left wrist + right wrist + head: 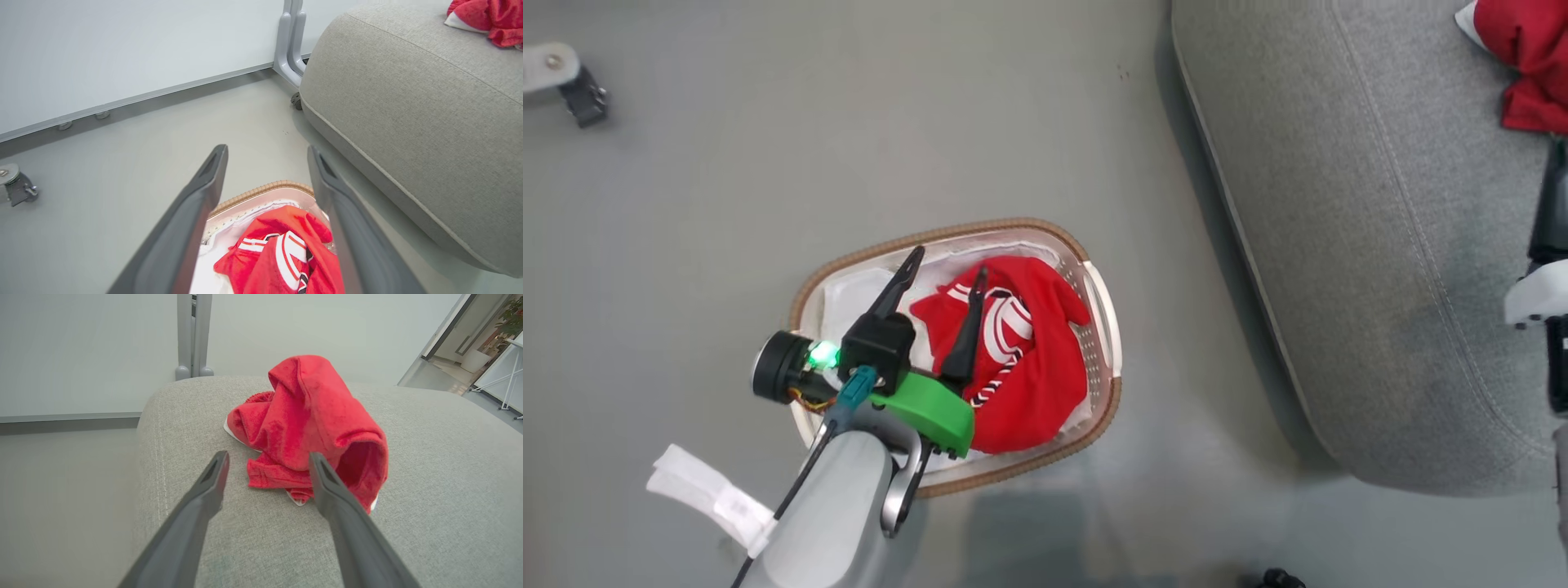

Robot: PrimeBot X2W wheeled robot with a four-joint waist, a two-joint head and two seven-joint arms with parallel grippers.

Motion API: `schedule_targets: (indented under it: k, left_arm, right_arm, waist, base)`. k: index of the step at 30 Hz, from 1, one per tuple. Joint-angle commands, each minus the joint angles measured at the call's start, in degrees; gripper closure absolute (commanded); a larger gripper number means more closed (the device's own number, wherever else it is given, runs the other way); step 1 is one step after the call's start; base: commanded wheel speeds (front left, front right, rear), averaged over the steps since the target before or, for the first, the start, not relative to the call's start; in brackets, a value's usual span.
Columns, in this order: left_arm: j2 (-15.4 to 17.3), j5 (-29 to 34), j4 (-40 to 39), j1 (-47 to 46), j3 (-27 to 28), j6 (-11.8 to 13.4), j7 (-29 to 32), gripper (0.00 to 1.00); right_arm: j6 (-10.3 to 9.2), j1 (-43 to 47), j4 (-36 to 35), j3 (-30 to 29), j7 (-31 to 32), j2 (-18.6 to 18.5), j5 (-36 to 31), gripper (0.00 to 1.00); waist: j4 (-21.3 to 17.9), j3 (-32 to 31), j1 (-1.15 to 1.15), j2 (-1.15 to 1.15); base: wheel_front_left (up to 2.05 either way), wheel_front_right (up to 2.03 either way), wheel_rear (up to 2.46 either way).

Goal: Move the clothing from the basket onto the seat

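Head view is centred low on the clothing: one red garment is bunched in the basket, pressed toward its 3 o'clock wall. Its soft cloth is folded over itself, with white stripes and a dark-and-white striped edging exposed. A second garment, plain red with white trim at its hem, is heaped in a loose peak on the seat, at about 1 o'clock of the head view; that half of the task is judged done.

The basket is oval, of white perforated plastic under a brown woven-look rim, and a crumpled white liner is bared at its 9 o'clock side. The seat, at 3 o'clock from the basket across a strip of floor, is covered in coarse grey fabric with rounded corners and stitched seams.

The left gripper is held above the basket with its pincer spread wide and nothing between the fingers. One finger is over the liner and the other over the red cloth. It is judged to be drawing back after letting go of that garment. The right gripper is held low over the seat, its pincer likewise parted and empty, with the heap lying just beyond at 12 o'clock. A caster is seen on the smooth grey floor at 10 o'clock.
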Motion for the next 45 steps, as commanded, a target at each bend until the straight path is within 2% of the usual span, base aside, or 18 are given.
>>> schedule_targets:
  k: [1, 8, 13, 24, 33, 45]
  left_arm:
    - [-0.11, -0.13, -0.06, 1.52, 0.86, 0.35, -0.02, 0.0]
    - [-0.59, -0.14, -1.18, 4.35, 6.26, 1.37, -0.01, 0.0]
    - [-0.87, 0.83, -2.61, 6.71, 10.79, 2.32, -0.02, 0.0]
    - [-1.29, 2.54, -3.94, 12.58, 16.68, 2.09, -0.02, 0.0]
    - [-1.41, 3.29, -6.49, 18.22, 19.46, 2.0, -0.01, 0.0]
    - [-1.43, 2.83, -8.17, 24.47, 19.76, 2.09, -0.02, 0.0]
  right_arm:
    - [-0.08, 1.12, -0.21, 1.13, -0.11, 0.15, 0.13, 0.0]
    - [-0.08, 2.13, -1.41, 7.93, -0.11, 0.49, 1.19, 0.0]
    - [-0.08, 2.65, -2.25, 11.23, -0.11, 2.37, 2.12, 0.0]
    - [-0.08, 7.48, -2.53, 14.73, -0.11, 6.19, 2.54, 0.0]
    - [-0.08, 12.84, -2.92, 17.14, -0.11, 8.16, 2.43, 0.0]
    - [-0.08, 18.81, -3.42, 18.36, -0.11, 9.84, 3.16, 0.0]
  waist:
    - [2.66, -3.67, 0.0, 0.0]
    - [6.13, -7.55, 0.0, 0.0]
    - [8.54, -9.96, 0.0, 0.0]
    - [12.51, -16.44, 0.0, 0.0]
    - [12.71, -20.81, 0.0, 0.0]
    - [12.03, -25.65, 0.0, 0.0]
  base:
    - [0.0, 0.0, 0.0]
    - [0.0, 0.0, 0.0]
    - [0.0, 0.0, 0.0]
    - [0.0, 0.0, 0.0]
    - [0.0, 0.0, 0.0]
    - [0.0, 0.0, 0.0]
